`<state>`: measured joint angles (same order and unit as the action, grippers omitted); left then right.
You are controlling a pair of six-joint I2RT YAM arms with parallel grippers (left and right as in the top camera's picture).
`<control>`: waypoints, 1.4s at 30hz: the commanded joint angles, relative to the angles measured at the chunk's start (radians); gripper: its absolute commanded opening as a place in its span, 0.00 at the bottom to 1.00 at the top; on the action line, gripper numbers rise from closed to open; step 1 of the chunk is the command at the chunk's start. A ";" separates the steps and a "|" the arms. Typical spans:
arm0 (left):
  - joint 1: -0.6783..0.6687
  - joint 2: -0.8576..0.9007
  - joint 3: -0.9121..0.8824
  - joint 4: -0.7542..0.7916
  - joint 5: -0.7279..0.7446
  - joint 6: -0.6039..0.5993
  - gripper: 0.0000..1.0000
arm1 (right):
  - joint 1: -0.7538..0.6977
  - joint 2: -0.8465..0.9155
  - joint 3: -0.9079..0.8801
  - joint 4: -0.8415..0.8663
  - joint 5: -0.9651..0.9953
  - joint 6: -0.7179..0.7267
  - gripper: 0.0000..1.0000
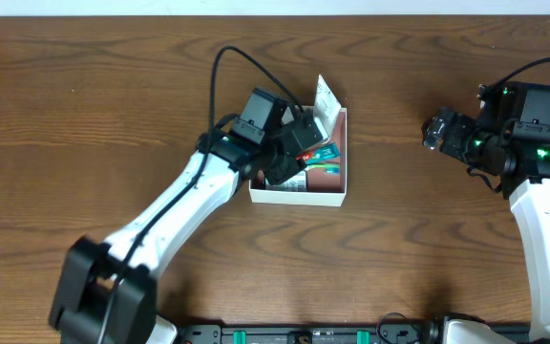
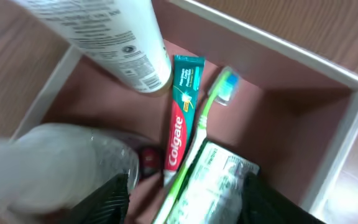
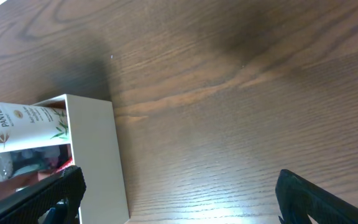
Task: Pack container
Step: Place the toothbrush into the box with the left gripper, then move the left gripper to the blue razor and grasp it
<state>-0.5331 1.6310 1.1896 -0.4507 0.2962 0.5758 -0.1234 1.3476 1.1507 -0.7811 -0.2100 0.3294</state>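
The container (image 1: 299, 198) is a square white-walled box with a pink-brown inside, at mid-table. My left gripper (image 1: 292, 156) reaches down into it. In the left wrist view the container (image 2: 272, 46) holds a white bottle (image 2: 98, 31), a Colgate toothpaste tube (image 2: 179, 118), a green toothbrush (image 2: 209, 109) and a green-and-white packet (image 2: 219, 180). The left gripper (image 2: 188, 205) is open, its fingers either side of the packet and the toothbrush handle. My right gripper (image 1: 434, 134) is open and empty over bare table, to the right of the container.
A clear plastic item (image 2: 73, 162) lies by the left finger inside the container. The right wrist view shows the container's white wall (image 3: 92, 155), a Pantene tube (image 3: 17, 124) in it, and wooden tabletop (image 3: 241, 112) between the right gripper's fingers (image 3: 179, 199).
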 commanded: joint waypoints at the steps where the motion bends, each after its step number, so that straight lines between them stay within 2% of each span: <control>1: 0.002 -0.112 0.006 -0.038 -0.001 -0.093 0.59 | -0.008 0.001 0.006 0.002 -0.005 0.007 0.99; 7: 0.050 -0.254 0.006 -0.236 -0.049 -0.114 0.60 | -0.008 0.001 0.006 0.002 -0.004 0.007 0.99; 12: 0.151 -0.257 0.000 -0.319 -0.130 -0.210 0.60 | -0.008 0.001 0.006 0.002 -0.004 0.007 0.99; 20: 0.319 -0.027 -0.021 -0.282 -0.137 -0.492 0.57 | -0.008 0.001 0.006 0.002 -0.004 0.007 0.99; 22: 0.342 0.049 -0.021 -0.262 -0.137 -0.528 0.57 | -0.008 0.001 0.006 0.002 -0.004 0.007 0.99; 28: 0.365 0.208 -0.021 -0.199 -0.137 -0.537 0.55 | -0.008 0.001 0.006 0.002 -0.004 0.007 0.99; 38: 0.367 0.286 -0.022 -0.179 -0.182 -0.547 0.50 | -0.008 0.001 0.006 0.002 -0.004 0.007 0.99; 42: 0.367 0.296 -0.022 -0.195 -0.182 -0.556 0.41 | -0.008 0.001 0.006 0.002 -0.005 0.007 0.99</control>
<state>-0.1711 1.9114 1.1732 -0.6338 0.1268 0.0322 -0.1234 1.3476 1.1507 -0.7811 -0.2096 0.3294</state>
